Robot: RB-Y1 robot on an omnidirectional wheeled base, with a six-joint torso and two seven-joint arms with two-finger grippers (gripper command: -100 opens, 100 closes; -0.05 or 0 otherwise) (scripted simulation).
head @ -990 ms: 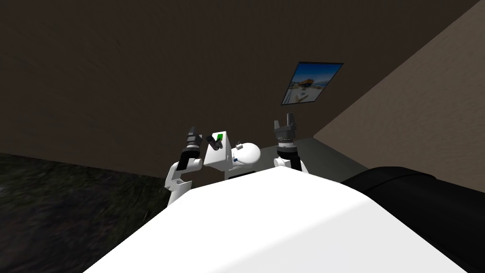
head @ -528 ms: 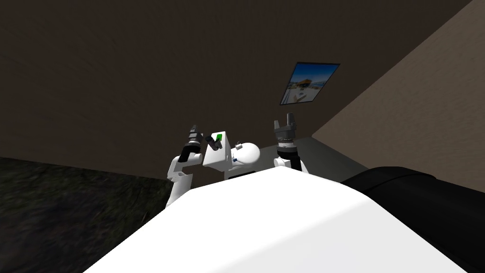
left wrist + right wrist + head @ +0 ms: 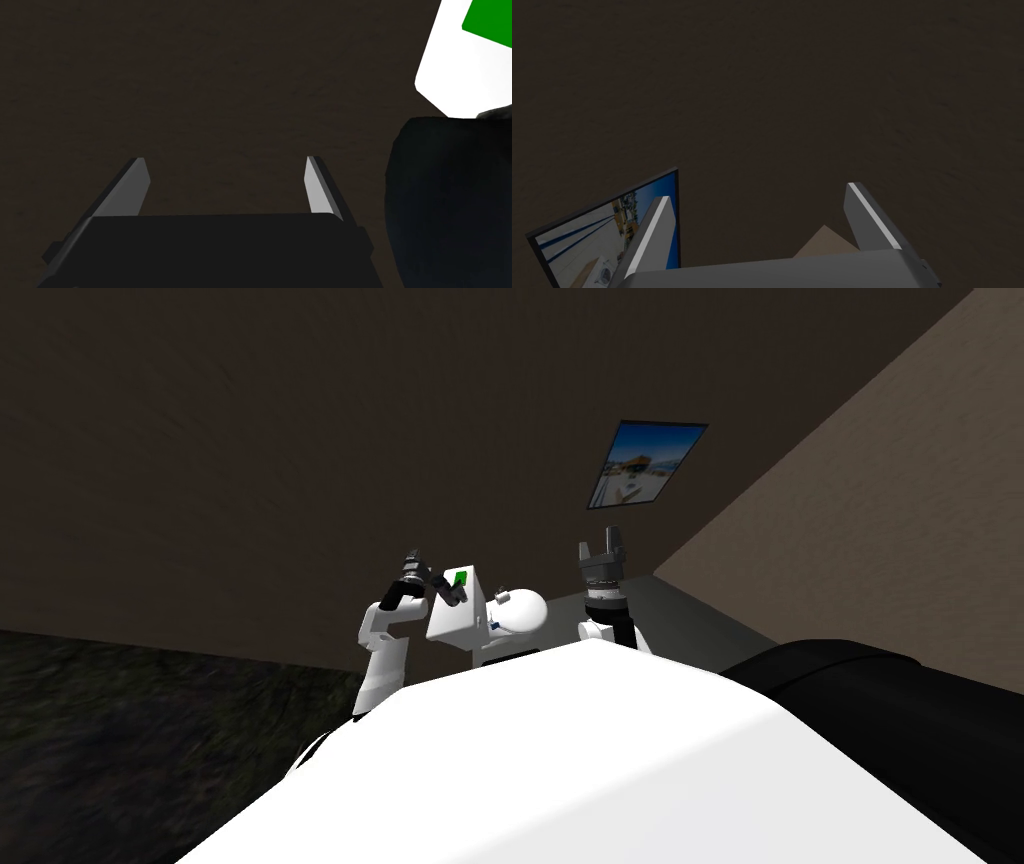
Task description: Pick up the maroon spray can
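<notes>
My left gripper point(image 3: 411, 560) is raised in front of my chest, close to a dark brown wall point(image 3: 300, 438). In the left wrist view the left gripper point(image 3: 225, 160) stands open with nothing between its fingers, and a flat dark brown surface lies ahead. My right gripper point(image 3: 604, 538) is held up to the right of it. The right wrist view shows that gripper point(image 3: 758, 192) open and empty too.
A framed picture point(image 3: 645, 465) hangs on the dark wall near the corner with a lighter tan wall point(image 3: 880, 518). A black rounded part of my own body sits at the lower right beside a grey surface point(image 3: 700, 628). Dark floor point(image 3: 120, 738) spreads to the left.
My left forearm has swung more upright and its gripper has risen slightly and moved right. The head view has shifted a little, sliding the picture leftward. The right arm holds still.
</notes>
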